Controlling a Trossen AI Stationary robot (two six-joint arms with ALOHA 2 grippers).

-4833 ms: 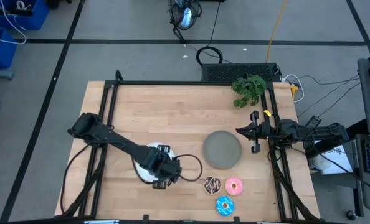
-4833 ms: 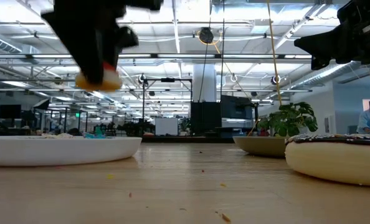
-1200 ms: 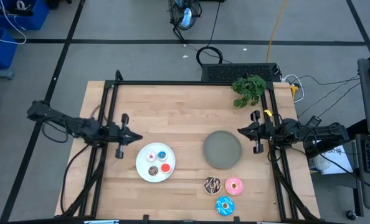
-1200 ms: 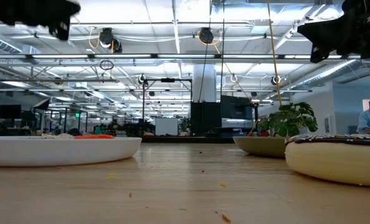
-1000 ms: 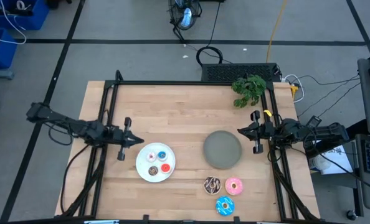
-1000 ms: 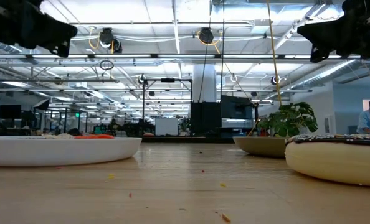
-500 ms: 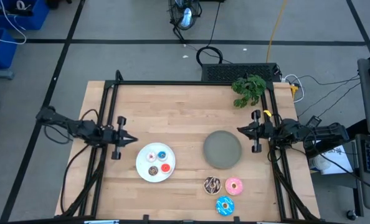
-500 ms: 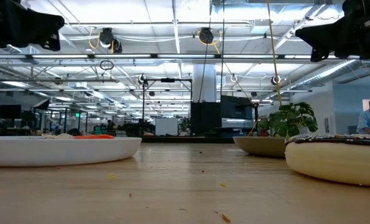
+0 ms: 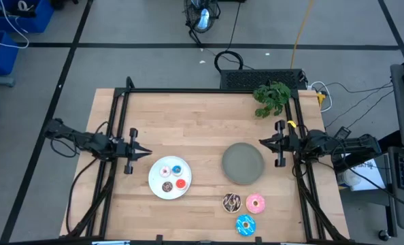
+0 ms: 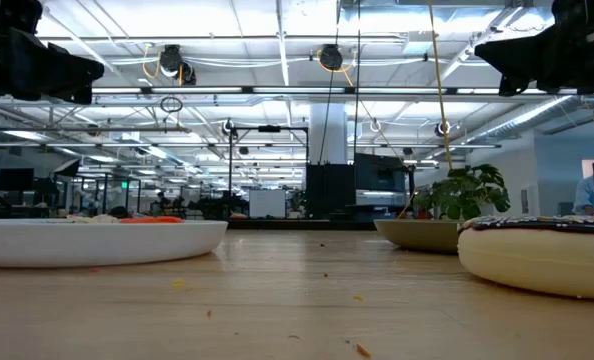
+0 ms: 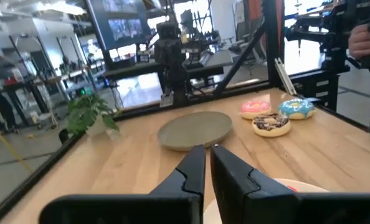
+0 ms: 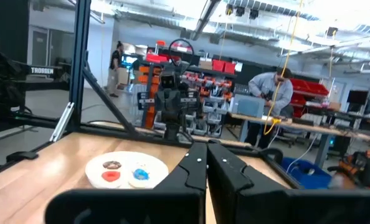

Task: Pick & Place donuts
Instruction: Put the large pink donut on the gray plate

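Dark left pincer [image 9: 135,152] pressed together, empty, beside white plate [image 9: 156,187], right pincer [image 9: 271,143] likewise

The left pincer [image 11: 208,163] pointed across the wooden surface [image 11: 334,155] with its two dark fingers [image 11: 191,171] nearly together, only a thin slit between them. Just beyond their tips lay a grey plate [image 11: 195,129]. Near it sat three donuts close together: pink [image 11: 255,108], blue-sprinkled [image 11: 296,108] and chocolate with white drizzle [image 11: 271,124], the chocolate one nearest the camera. A curved white plate edge [image 11: 297,185] with a bit of red on it showed beside the fingers. A potted plant [image 11: 88,114] stood at the far edge of the surface, and the other arm [image 11: 170,56] stood behind the grey plate
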